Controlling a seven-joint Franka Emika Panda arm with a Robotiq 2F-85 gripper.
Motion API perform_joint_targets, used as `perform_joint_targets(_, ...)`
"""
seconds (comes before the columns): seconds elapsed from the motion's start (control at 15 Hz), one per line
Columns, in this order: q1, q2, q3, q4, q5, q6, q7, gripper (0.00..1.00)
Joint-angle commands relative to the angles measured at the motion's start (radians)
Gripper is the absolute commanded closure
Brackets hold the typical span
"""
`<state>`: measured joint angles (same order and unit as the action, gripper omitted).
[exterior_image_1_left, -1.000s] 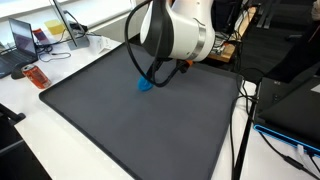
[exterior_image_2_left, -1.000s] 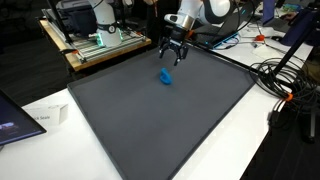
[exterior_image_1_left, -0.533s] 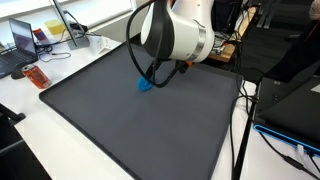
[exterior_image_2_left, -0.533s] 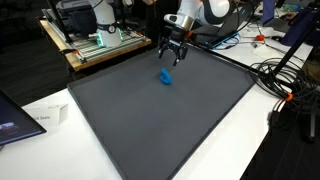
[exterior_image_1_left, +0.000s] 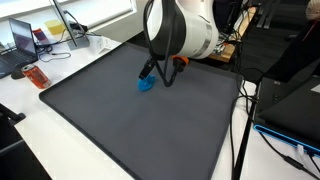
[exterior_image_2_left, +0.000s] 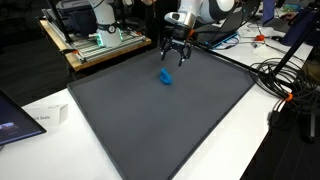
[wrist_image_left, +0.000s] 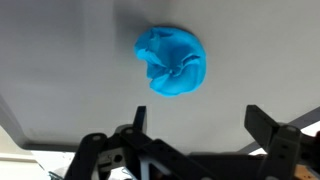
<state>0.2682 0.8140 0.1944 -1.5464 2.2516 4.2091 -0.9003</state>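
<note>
Claw (exterior_image_2_left: 175, 58) spread wide and empty, the robot arm hangs above a dark mat (exterior_image_2_left: 150, 125) on which a crumpled blue lump (exterior_image_2_left: 166, 77) lies, clear of both fingers and near the mat's middle. Both exterior views show the lump (exterior_image_1_left: 146, 85) alone on the mat (exterior_image_1_left: 130, 130), while the claw (exterior_image_1_left: 160, 72) hovers over the strip of mat between the lump and one of the mat's edges. From the wrist view, only bare mat (wrist_image_left: 60, 60) lies between the fingertips of the claw (wrist_image_left: 200, 125), and the lump (wrist_image_left: 172, 60) sits further in on the mat, not yet lined up with the gap. Done well, this reach seems to call for sliding the claw level across the mat until the lump sits squarely between the fingers, and only then lowering straight down. The fingertips should stop just short of pressing into the mat. The lump looks soft, folded and light, so a slow, even squeeze seems wise, since one finger arriving first could push it across the mat.
</note>
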Motion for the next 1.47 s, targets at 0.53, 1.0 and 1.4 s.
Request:
perform_joint_targets(0.53, -0.197, -0.213, 0.164, -0.218, -0.044, -0.137, -0.214, 0.0)
perform_joint_targets(1.0, -0.308, -0.27, 0.223, -0.238, 0.077, -0.158, -0.493, 0.0)
perform_joint_targets(1.4, -0.391, -0.284, 0.262, -0.21, 0.223, -0.152, -0.795, 0.0)
